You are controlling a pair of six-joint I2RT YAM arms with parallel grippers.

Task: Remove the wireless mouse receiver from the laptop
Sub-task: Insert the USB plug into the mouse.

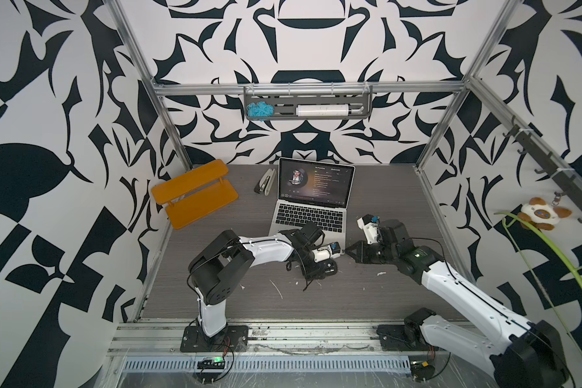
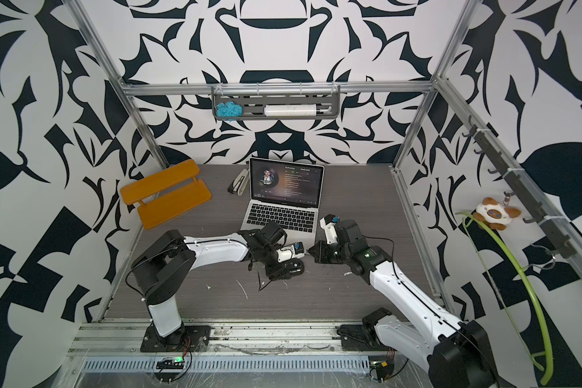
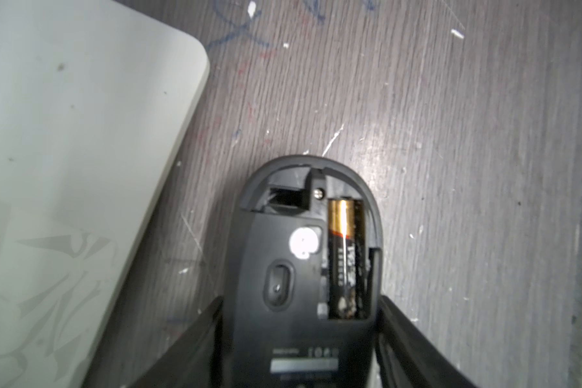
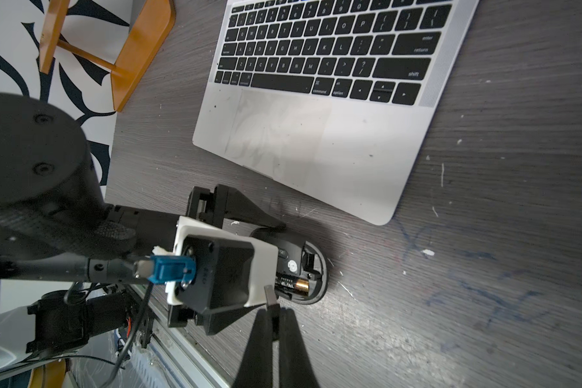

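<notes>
Right claw [image 4: 276,314]: closed tight, its two tips pinching the receiver [image 4: 270,296] and holding nothing else.
Receiver: a tiny dark plug standing up out of the tips of the right claw. It is lifted off the bench [image 4: 484,268], well clear of the laptop [image 4: 316,141] and close to the mouse [image 4: 311,265].
Handling: it looks very light, rigid and smooth-sided. It is so small that only a fingertip pinch on the plastic body will do, leaving the metal end free. It could twist or flick away if the tips slacken or it bumps something.
Left claw [image 3: 299,299]: its fingers [image 3: 195,336] stand wide, one on each side of the mouse and close against its flanks. I cannot tell whether they press it or have just let go.
Mouse: lies belly-up on the bench between the left claw's fingers with its cover off. The battery [image 3: 344,255] is showing, and beside it an empty pocket [image 3: 284,196] sits at the end farthest from that claw.
Laptop: open, beyond both claws, with its near corner just beside the mouse. No plug shows on the edges in view.
Progress: the pull-out looks done, and the pocket in the mouse seems the likely place for the receiver.
</notes>
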